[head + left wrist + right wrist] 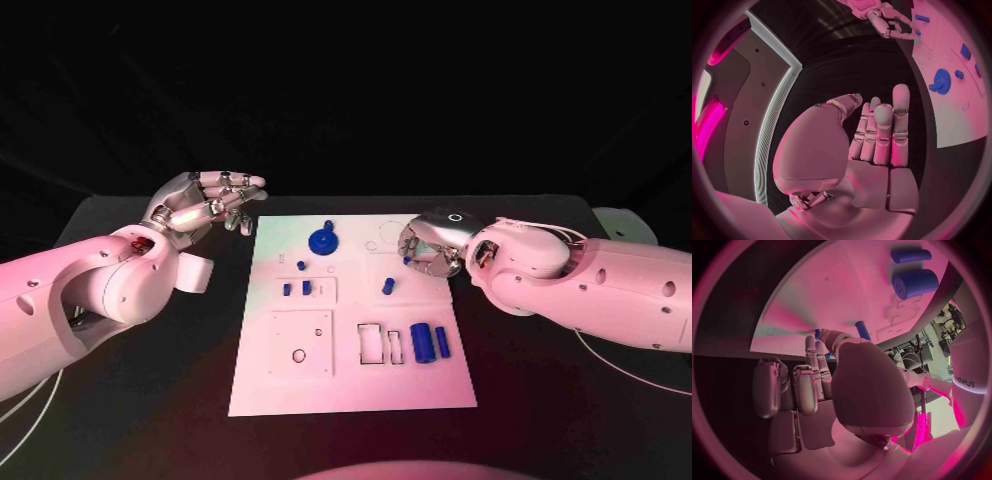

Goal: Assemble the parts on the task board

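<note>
Hovering beside the far left corner of the task board (353, 390), the left hand (206, 208) holds nothing; its fingers (882, 132) are partly bent, some more than others. The right hand (433, 243) sits over the board's far right part, and from the right wrist view its fingers (811, 375) look curled in toward the palm near a small blue peg (388, 286); whether anything is pinched between them cannot be told. On the board lie a blue gear (325, 240) near the far edge, two small blue pieces (296, 288) in a framed slot on the left, and a thick blue cylinder (421, 343) with a thinner blue rod (443, 342) just beside it near the right edge. The likely trouble lies with the right hand: coming down on so small a peg with bent fingers, it could knock the peg over or send it rolling across the smooth plate, perhaps off onto the black surface (144, 400). The two cylinders would roll just as easily if brushed by the forearm passing over them. A part seated crooked in its slot could also jam, and pressing it harder might shift the whole board.
</note>
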Action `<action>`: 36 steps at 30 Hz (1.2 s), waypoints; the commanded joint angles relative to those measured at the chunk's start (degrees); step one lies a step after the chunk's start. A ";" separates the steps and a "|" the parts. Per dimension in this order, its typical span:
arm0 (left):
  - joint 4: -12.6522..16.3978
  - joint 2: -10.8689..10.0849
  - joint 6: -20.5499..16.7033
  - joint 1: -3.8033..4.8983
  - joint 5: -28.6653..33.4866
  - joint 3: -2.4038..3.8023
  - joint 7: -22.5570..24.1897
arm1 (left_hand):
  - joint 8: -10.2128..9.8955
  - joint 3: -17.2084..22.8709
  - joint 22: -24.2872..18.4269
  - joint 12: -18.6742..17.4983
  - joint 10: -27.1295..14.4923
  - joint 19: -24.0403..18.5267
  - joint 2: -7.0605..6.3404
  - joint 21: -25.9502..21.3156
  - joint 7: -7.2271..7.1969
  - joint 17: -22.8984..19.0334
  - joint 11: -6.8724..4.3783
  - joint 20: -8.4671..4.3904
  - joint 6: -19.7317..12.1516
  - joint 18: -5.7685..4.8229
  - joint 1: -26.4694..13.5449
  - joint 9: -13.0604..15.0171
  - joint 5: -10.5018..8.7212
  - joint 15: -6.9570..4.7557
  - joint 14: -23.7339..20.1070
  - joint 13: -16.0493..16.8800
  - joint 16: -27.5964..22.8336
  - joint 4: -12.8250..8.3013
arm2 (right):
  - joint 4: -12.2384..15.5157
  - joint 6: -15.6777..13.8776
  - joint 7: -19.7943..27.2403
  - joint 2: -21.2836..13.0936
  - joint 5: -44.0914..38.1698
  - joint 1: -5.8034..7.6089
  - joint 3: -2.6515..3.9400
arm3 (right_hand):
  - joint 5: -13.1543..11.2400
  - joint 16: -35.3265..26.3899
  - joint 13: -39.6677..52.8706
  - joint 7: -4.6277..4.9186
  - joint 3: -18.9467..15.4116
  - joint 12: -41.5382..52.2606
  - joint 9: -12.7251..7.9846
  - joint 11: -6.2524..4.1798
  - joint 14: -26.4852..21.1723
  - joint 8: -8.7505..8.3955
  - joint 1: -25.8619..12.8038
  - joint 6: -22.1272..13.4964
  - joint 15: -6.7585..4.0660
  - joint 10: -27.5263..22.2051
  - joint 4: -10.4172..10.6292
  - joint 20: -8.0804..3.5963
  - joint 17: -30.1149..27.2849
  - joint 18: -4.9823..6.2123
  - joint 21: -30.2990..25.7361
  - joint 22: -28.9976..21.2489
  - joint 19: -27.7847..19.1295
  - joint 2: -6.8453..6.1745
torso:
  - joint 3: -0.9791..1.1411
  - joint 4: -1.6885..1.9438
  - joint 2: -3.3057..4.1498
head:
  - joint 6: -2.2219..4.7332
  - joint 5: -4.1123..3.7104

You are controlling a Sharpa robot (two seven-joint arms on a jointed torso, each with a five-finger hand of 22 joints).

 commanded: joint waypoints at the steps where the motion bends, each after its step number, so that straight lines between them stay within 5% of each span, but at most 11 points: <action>1: 0.21 -0.02 -0.06 0.02 0.64 0.03 0.52 | 0.40 0.01 -0.08 0.38 0.37 -0.03 0.54 -0.27 -0.06 -0.02 0.12 -0.47 0.44 0.90 0.05 0.09 -0.20 -0.04 -0.38 0.07 -0.30 -0.40 | -0.05 1.14 -1.11 0.15 -2.17 -0.06 -0.01 | -0.08 0.41 -0.13 0.02 0.51 -0.22 0.08 -0.01 4.06 -0.05 0.02 0.55 0.00 0.64 -0.09 -0.33 6.90 -0.73 0.31 8.07 1.78 -0.08 | 0.03 0.00 -0.04 | -0.10 -0.05; 19: 0.31 -0.21 0.25 0.02 0.65 0.02 -0.51 | 0.34 -0.06 -0.16 0.43 0.19 0.05 0.50 -0.36 0.06 -0.02 0.21 -0.51 0.24 0.89 0.11 0.06 -0.21 -0.03 -0.37 0.10 -0.29 -0.54 | -0.64 1.50 -1.39 1.25 -3.10 -0.84 -0.01 | -0.25 0.70 -0.61 -0.19 1.61 -0.47 0.27 -0.25 4.18 0.13 -0.58 1.50 -0.18 1.90 -0.85 -0.47 7.29 -1.15 2.44 9.29 2.45 0.17 | -0.03 0.06 -0.03 | -0.49 -0.05; 36: 0.48 -0.41 -0.04 0.03 0.65 0.02 -1.10 | 0.23 -0.05 -0.26 0.46 -0.14 0.14 0.55 -0.49 0.21 -0.20 0.32 -0.51 -0.08 0.86 0.27 0.00 -0.20 0.03 -0.46 0.13 -0.35 -0.76 | -1.07 2.55 -3.57 2.30 -6.31 -1.62 -0.04 | -0.02 0.83 -0.73 -0.80 3.58 -0.91 1.07 -1.10 4.19 0.95 -0.49 3.51 -1.03 4.66 -4.06 -0.82 7.40 -2.15 7.42 11.99 4.03 1.91 | -0.02 0.07 -0.08 | -0.91 0.00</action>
